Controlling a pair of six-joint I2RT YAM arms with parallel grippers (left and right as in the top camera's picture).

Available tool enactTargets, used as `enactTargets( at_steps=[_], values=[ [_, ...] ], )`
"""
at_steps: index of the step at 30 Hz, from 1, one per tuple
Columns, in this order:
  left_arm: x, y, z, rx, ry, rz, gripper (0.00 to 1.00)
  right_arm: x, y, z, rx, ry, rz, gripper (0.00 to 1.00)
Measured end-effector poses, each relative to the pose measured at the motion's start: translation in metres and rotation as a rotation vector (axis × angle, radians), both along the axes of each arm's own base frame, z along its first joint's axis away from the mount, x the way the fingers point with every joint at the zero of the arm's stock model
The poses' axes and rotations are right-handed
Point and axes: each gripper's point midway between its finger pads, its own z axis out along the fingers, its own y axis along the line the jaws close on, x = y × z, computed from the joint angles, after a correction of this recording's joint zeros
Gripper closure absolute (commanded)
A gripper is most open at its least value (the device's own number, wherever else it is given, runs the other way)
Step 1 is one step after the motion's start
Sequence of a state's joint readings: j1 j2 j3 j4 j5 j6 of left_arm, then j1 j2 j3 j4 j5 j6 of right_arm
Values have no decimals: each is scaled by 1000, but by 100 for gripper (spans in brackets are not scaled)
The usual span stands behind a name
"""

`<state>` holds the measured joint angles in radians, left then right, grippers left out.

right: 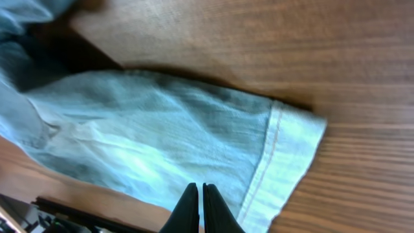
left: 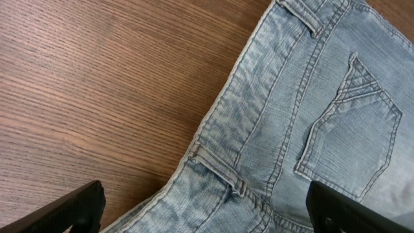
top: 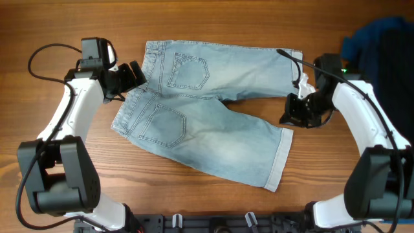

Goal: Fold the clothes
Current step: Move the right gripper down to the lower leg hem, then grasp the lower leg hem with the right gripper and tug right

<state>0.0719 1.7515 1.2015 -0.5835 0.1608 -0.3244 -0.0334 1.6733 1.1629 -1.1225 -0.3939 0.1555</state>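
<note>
The light blue denim shorts [top: 213, 123] lie spread flat on the wooden table, back pockets up, waistband to the left and cuffed leg hems to the right. My left gripper [top: 136, 74] is open at the waistband's left edge. In the left wrist view its two fingers [left: 207, 210] straddle the waistband and a belt loop of the shorts [left: 291, 97]. My right gripper [top: 291, 116] is shut and empty, between the two leg hems at the right. In the right wrist view its fingertips [right: 200, 191] hover over the near leg [right: 162, 123] beside its cuffed hem.
A dark navy garment [top: 381, 39] is heaped at the table's far right corner, behind my right arm. Bare wood surrounds the shorts [top: 213, 19]. A black cable runs from the right arm over the upper leg's hem [top: 291, 58].
</note>
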Motion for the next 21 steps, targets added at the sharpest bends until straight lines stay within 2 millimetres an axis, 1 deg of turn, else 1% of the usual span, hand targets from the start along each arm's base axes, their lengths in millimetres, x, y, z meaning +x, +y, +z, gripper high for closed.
enactTargets(
  at_steps=[3,7,10,14,17,21],
  values=[
    [0,0,0,0,1,0,0,-5,-2,-7,-24,15,7,96],
    [-1,0,-1,0,6,0,0,-18,-6,-27,-86,48,-1,96],
    [-2,0,-1,-1,7,0,0,-21,-11,-46,-130,41,-21,96],
    [-2,0,-1,0,8,0,0,-24,-16,-63,-158,24,-40,96],
    [-2,0,-1,-1,8,0,0,-24,-17,-72,-163,6,-46,96],
    [-2,0,-1,-1,8,0,0,-26,-15,-75,-152,6,-49,96]
  ],
)
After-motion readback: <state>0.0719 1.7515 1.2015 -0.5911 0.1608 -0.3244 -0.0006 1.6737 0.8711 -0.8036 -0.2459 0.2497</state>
